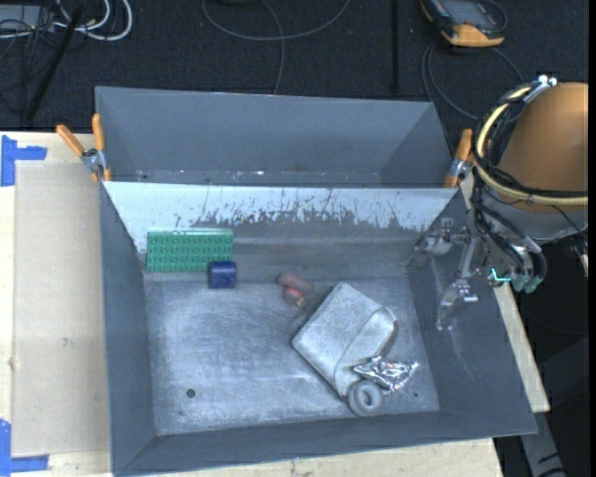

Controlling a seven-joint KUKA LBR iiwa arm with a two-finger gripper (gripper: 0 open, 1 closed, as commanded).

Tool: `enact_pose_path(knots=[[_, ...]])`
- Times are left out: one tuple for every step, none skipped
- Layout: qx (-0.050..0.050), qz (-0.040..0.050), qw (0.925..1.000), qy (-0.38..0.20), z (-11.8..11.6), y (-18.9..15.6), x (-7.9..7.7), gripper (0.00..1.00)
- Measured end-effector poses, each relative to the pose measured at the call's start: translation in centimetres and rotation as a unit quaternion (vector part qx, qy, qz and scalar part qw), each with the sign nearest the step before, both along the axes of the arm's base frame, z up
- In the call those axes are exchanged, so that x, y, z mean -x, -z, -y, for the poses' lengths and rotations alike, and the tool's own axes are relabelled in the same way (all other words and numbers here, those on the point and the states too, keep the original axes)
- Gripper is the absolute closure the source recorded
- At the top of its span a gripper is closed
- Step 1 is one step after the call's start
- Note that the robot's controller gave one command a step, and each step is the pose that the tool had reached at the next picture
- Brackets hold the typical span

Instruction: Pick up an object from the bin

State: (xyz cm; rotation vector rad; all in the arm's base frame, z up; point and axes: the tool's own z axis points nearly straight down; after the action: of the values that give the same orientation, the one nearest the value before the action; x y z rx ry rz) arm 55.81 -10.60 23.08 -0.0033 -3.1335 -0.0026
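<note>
My hand (453, 284) hangs over the sloping right wall of the bin (278, 147), close to the right edge, and there is nothing in it. I cannot tell whether it is spread or pressed together.

The things nearest to me lie on the floor of the bin towards its front right corner. There is a grey folded cloth (338, 338), pale and a little rough, lying slantwise. On its front end rests a crumpled piece of silver foil (384, 372), shiny with dark folds. A small grey ring (366, 397) lies flat, touching them at the front.

Further from my hand, near the middle of the floor, is a small pink lump (295, 285). At the back left corner of the floor a flat green studded plate (189, 250) lies, with a small blue block (222, 274) just beside its right front corner.
</note>
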Motion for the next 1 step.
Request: enact_pose_path(knots=[[0.0, -0.0007, 0.9943, 0.107, -3.64, 10.72, 4.38, 0.0]])
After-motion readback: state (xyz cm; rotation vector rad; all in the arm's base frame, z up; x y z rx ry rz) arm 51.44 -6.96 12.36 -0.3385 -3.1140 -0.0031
